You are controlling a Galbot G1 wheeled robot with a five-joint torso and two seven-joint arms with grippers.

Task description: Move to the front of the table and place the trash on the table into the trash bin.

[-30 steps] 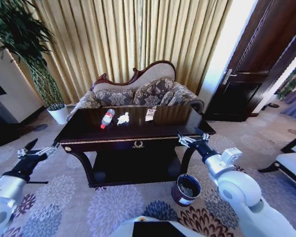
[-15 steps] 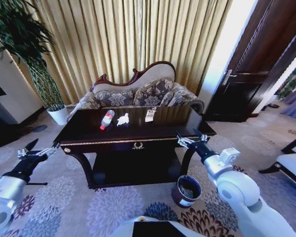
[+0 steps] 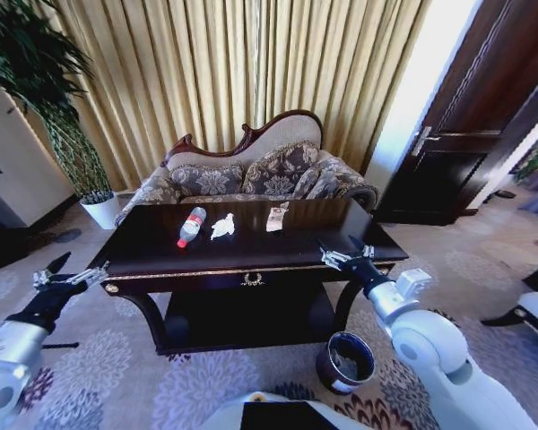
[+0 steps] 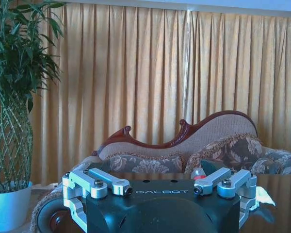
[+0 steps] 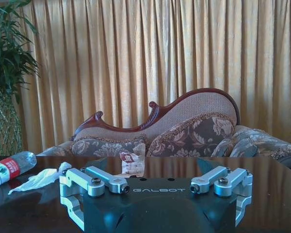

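Observation:
The dark glossy table (image 3: 161, 251) with gold trim stands straight ahead. On its top lie a clear bottle (image 3: 190, 226) with a red label, a crumpled white tissue (image 3: 222, 226) and a small wrapper (image 3: 274, 218), in a row toward the far side. The dark round trash bin (image 3: 347, 361) sits on the carpet by the table's front right leg. My left gripper (image 3: 72, 273) hangs open off the table's left front corner. My right gripper (image 3: 346, 253) is open at the right front edge. The right wrist view shows the bottle (image 5: 9, 167), tissue (image 5: 39, 178) and wrapper (image 5: 131, 162) across the tabletop beyond the open right gripper (image 5: 159, 188).
A patterned sofa (image 3: 251, 170) stands behind the table before gold curtains. A white plant pot (image 3: 101, 209) with a tall plant is at the back left, and a dark door (image 3: 466, 143) at the right. Floral carpet (image 3: 117, 376) spreads in front. The table has a lower shelf (image 3: 242, 313).
The whole head picture has shifted: the table and bin sit larger and lower, so the camera has come closer. Both arms hold the same pose and the trash lies unmoved.

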